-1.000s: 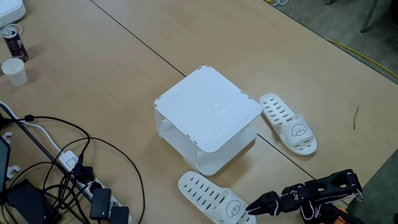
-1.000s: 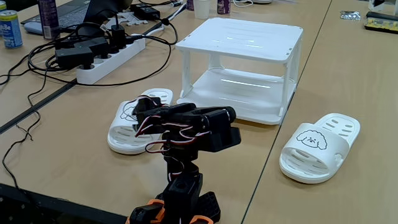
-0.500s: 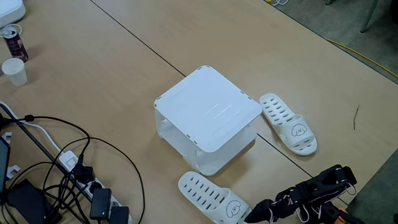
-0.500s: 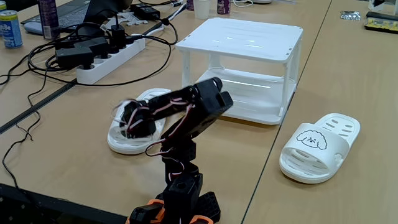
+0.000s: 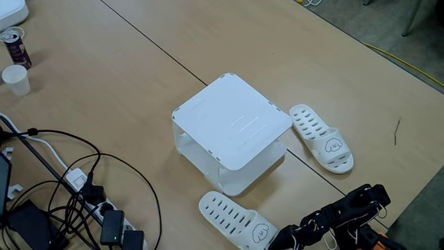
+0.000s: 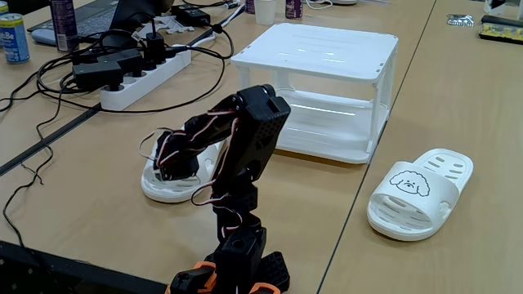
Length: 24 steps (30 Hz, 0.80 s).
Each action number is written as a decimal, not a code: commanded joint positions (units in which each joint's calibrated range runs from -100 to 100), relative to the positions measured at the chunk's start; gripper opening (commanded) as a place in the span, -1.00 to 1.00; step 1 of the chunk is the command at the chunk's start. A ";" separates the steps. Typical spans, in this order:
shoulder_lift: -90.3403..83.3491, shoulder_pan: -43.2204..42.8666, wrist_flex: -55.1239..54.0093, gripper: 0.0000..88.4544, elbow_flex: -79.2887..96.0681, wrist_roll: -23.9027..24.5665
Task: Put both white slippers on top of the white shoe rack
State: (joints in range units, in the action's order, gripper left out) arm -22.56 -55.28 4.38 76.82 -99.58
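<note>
Two white rubber slide slippers with rows of oval holes and a little cartoon face on the strap are lying on the pale wooden table (image 5: 125, 76), not on the rack. One slipper (image 5: 322, 137) (image 6: 418, 193) is sitting just beside the boxy white plastic two-tier shoe rack (image 5: 232, 125) (image 6: 319, 65), to its right in both fixed views. The other slipper (image 5: 236, 219) (image 6: 167, 181) is lying near the rack's front corner, toward the bottom edge in the higher fixed view.

The rack's square, rounded-corner top is lying flat and bare, catching streaks of light.

The black arm with its red and white wires is bending down over that nearer slipper, and its black gripper (image 5: 276, 238) (image 6: 167, 162) is sitting right at the strap end. Whether its fingers are parted or closed on the slipper, I cannot tell.

Farther from the rack, a tangle of black cables and a white power strip (image 6: 139, 82) are lying on the table, with a white paper cup (image 5: 16, 78) and a dark drink can (image 5: 15, 46) well apart from it.
</note>
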 commanded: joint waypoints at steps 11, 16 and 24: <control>4.93 5.20 -0.67 -0.98 -3.07 -0.42; 4.93 7.50 -0.58 -0.98 -0.82 -0.42; 4.17 11.94 -0.67 -0.98 2.61 -0.42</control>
State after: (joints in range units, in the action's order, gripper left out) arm -17.86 -46.29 3.61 79.07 -99.58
